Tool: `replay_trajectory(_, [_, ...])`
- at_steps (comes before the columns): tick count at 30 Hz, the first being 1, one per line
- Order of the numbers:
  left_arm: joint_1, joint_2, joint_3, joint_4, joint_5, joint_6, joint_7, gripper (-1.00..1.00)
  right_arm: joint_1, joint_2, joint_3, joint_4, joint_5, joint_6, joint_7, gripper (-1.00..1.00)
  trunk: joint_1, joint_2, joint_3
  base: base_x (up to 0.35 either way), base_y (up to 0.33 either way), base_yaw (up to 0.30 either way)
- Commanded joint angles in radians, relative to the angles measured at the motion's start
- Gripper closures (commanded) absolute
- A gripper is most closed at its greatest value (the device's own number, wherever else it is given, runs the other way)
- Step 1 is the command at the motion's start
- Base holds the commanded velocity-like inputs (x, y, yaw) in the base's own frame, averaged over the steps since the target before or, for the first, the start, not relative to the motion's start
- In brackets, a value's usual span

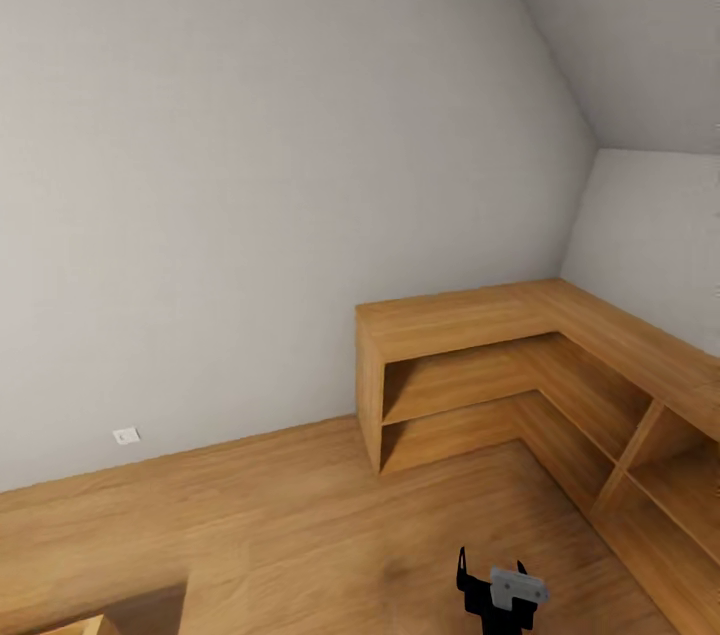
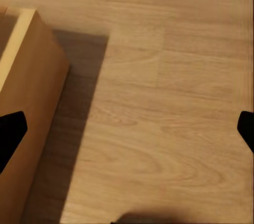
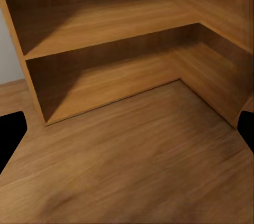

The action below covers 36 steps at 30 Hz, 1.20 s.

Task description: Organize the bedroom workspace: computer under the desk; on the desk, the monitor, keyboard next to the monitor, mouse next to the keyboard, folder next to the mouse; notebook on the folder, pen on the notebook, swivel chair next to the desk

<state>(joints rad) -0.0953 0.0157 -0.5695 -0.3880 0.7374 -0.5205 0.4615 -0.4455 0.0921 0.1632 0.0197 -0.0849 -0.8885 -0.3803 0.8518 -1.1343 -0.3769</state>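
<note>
The desk, the swivel chair, the computer and the other things of the task are out of view. My right gripper (image 1: 490, 573) shows at the lower edge of the head view, above the wooden floor. In the right wrist view, the right gripper (image 3: 127, 134) is open, its black fingertips (image 3: 10, 134) far apart with nothing between them, facing a low wooden shelf unit. My left gripper (image 2: 127, 134) is open too and empty, hanging over bare floor beside a light wooden box (image 2: 26, 102).
An L-shaped low wooden shelf unit (image 1: 470, 315) with open compartments stands in the corner ahead and along the right wall. White walls and a sloped ceiling close the room. A wall socket (image 1: 126, 435) sits low at left. The wooden box's corner (image 1: 85, 627) is at bottom left.
</note>
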Motion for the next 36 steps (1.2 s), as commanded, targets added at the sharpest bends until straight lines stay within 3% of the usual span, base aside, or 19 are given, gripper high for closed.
replay_trajectory(1, [0.0, 0.001, -0.008, -0.002, 0.005, -0.003, 0.008, -1.0, -0.001, 0.001, 0.009, 0.003, -0.009, -0.004, -0.001, -1.0, 0.001, -0.001, 0.0, 0.333, 0.0, -0.208])
replay_trajectory(17, [-0.001, 0.001, -0.007, -0.002, 0.006, -0.003, 0.008, -1.0, -0.002, 0.001, 0.009, 0.003, -0.009, -0.003, 0.047, -1.0, 0.001, -0.001, 0.015, 0.32, 0.017, -0.21])
replay_trajectory(28, [-0.001, 0.001, -0.007, -0.002, 0.007, -0.003, 0.009, -1.0, -0.001, 0.0, 0.009, 0.002, -0.009, -0.003, 0.049, -1.0, 0.001, -0.001, 0.025, 0.045, 0.006, -0.214])
replay_trajectory(36, [-0.001, 0.001, -0.007, -0.002, 0.007, -0.003, 0.009, -1.0, -0.001, 0.0, 0.009, 0.002, -0.009, -0.003, 0.049, -1.0, 0.001, -0.001, 0.032, 0.239, 0.0, -0.232])
